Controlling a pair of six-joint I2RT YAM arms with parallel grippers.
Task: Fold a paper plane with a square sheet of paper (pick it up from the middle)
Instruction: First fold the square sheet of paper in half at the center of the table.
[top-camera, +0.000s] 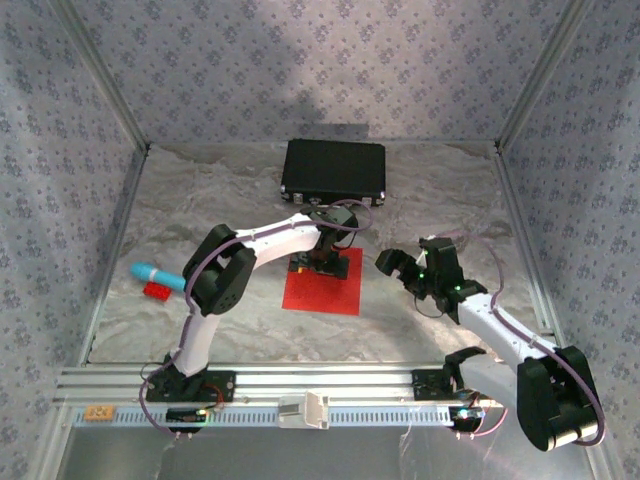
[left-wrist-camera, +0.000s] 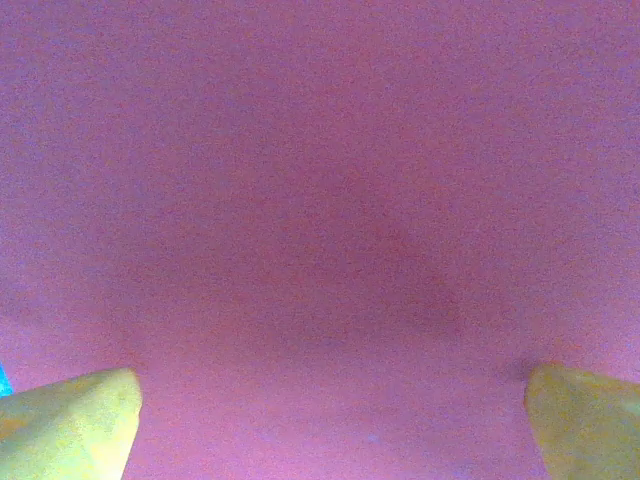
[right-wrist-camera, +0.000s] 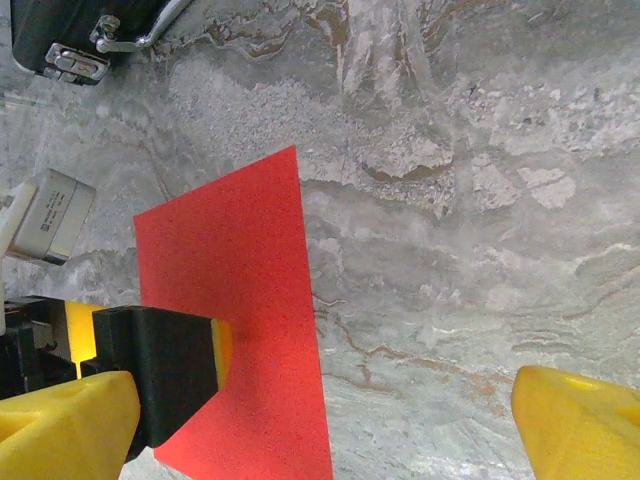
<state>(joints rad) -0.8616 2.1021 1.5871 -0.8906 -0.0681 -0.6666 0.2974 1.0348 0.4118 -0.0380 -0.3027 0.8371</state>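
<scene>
Red paper (top-camera: 325, 295) beneath bent left arm (top-camera: 270, 238), fingers (left-wrist-camera: 70, 425) spread

Top view evenly lit, grainy; faint shadow on back wall (top-camera: 330, 105). Left wrist: square sheet of paper (left-wrist-camera: 320, 200) defocused, purplish. Right wrist bright, sharp.

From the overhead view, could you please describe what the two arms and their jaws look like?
Both the left arm and the right arm have white links between bulky black joint housings. Thin purple cables loop alongside them. The jaws are black with bright yellow tips.
</scene>
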